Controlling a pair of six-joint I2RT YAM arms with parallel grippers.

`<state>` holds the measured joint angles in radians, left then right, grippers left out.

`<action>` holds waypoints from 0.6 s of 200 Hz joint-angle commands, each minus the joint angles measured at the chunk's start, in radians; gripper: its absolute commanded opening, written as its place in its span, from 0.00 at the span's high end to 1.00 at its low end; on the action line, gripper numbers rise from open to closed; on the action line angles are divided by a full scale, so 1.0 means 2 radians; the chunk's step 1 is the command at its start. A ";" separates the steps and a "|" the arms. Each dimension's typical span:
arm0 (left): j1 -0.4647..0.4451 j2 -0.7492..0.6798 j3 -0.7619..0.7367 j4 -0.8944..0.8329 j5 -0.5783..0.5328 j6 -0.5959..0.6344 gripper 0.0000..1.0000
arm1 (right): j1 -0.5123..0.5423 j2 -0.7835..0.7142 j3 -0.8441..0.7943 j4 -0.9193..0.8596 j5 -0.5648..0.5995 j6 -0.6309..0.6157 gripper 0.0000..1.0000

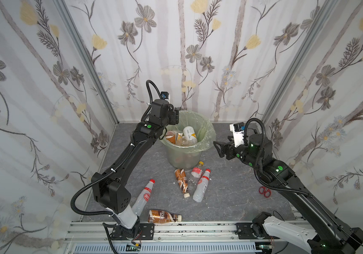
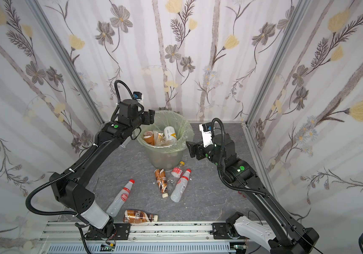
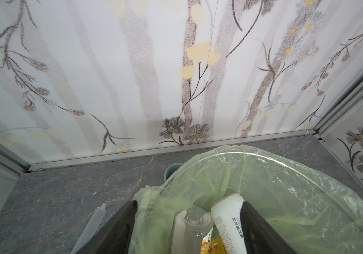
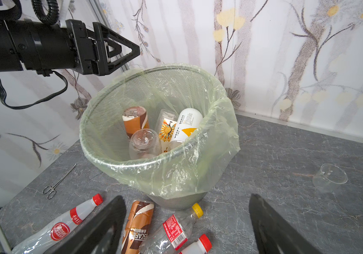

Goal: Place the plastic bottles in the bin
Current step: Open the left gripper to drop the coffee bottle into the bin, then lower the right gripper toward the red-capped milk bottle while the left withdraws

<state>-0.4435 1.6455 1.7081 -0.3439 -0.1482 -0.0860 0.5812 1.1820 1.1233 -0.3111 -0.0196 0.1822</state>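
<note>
Five plastic bottles lie outside the bin; both grippers are empty.

Left gripper hangs over the bin's left rim, jaws parted with nothing between them. This placement is judged to suit a drop, since a white bottle, a clear bottle and a copper-brown bottle stand on end in the liner below. Right gripper is spread wide and unloaded beside the bin's right wall, its wrist view facing the cluster at the bin's foot, probably the next pick. That cluster holds a crushed coffee bottle, a yellow-capped bottle and a red-capped bottle. A second red-capped bottle and a coffee bottle lie nearer the rail. Scissors lie well apart and are not for binning.
</note>
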 commanded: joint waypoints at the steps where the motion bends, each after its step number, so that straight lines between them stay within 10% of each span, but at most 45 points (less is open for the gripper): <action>1: 0.000 -0.019 -0.010 0.024 -0.023 0.000 0.23 | 0.000 0.004 0.004 0.013 0.001 0.002 0.12; 79: 0.012 -0.188 -0.215 0.022 -0.080 -0.050 0.13 | 0.001 -0.002 -0.037 -0.028 -0.021 0.010 0.12; 120: 0.083 -0.300 -0.343 0.013 -0.021 -0.111 0.12 | 0.010 -0.010 -0.081 -0.046 -0.006 0.043 0.12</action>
<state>-0.3420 1.1168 1.1042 -0.3218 -0.2569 -0.2134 0.5873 1.1671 0.9997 -0.3790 -0.0490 0.2134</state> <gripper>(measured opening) 0.879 0.878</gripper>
